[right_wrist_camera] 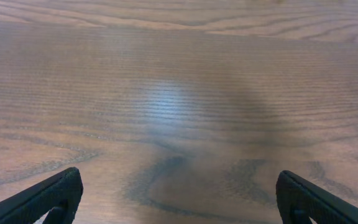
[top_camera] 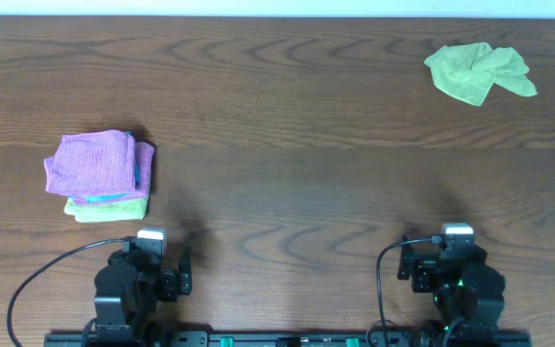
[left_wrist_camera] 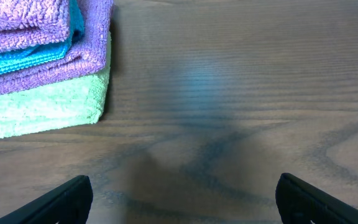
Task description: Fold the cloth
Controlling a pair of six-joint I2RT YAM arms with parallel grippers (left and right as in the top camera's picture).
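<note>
A crumpled yellow-green cloth (top_camera: 478, 72) lies unfolded at the far right of the table. A stack of folded cloths (top_camera: 101, 174), purple on top, then blue, purple and light green, sits at the left; it also shows in the left wrist view (left_wrist_camera: 39, 59) at the upper left. My left gripper (top_camera: 167, 268) is open and empty near the front edge, below and right of the stack; its fingers (left_wrist_camera: 182, 199) stand wide apart. My right gripper (top_camera: 441, 260) is open and empty near the front edge, far from the yellow-green cloth; its fingers (right_wrist_camera: 179, 196) are spread over bare wood.
The wooden table (top_camera: 287, 145) spans the whole view. Black cables (top_camera: 41, 275) loop by each arm base at the front edge.
</note>
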